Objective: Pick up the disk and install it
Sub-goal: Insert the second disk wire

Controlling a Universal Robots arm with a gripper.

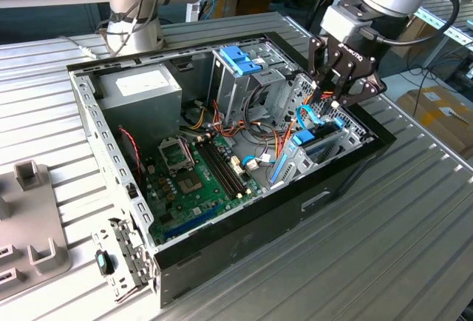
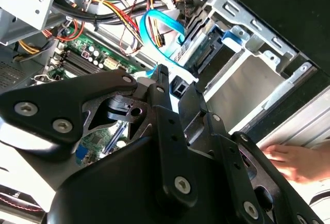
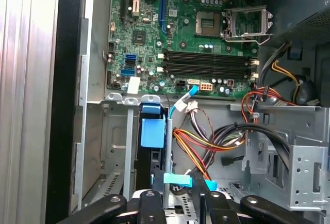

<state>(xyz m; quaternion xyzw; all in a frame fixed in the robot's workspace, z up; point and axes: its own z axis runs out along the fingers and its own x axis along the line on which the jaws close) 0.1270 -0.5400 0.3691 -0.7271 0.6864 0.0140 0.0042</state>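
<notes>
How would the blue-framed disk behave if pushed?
Probably stiff: the disk looks like a solid slab. Standing on edge between the bay walls, it likely slides rather than tips. Smooth plastic edges may make it slippery.

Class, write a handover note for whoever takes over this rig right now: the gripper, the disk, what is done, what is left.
Gripper: directly over the disk at the drive bay; grip cannot be told.
Disk: on edge in that bay of the open computer case.
Done: disk is in the bay.
Left: full seating unconfirmed.
Note: a person's hand is beside the case.
</notes>
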